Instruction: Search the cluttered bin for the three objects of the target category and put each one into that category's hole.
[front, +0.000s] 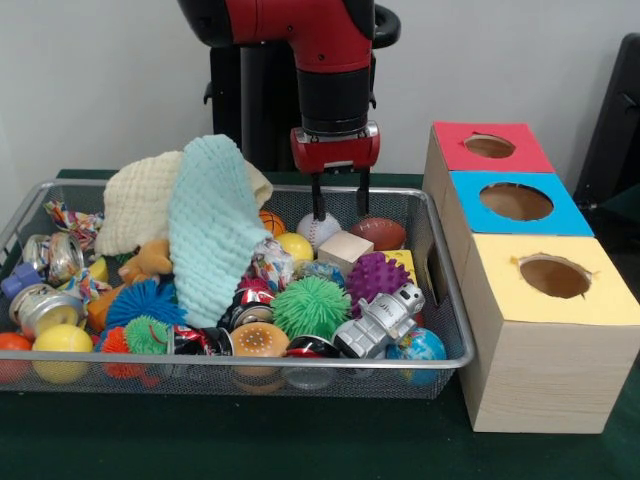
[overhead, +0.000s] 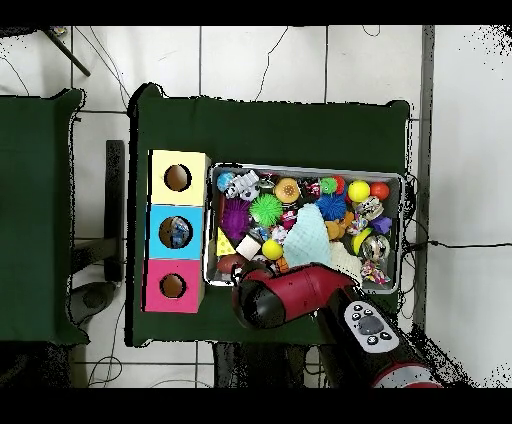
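Robotics lab: green-clothed table, cables across tiled floor.

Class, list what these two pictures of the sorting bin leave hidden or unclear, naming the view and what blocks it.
- Overhead view: the claw is hidden under the red arm.
- Front view: toys beneath the teal cloth and cream cloth are covered.
- Front view: the baseball sits just below the left claw tip; contact cannot be told.
- Both views: the contents of the blue box's hole are too small to identify.
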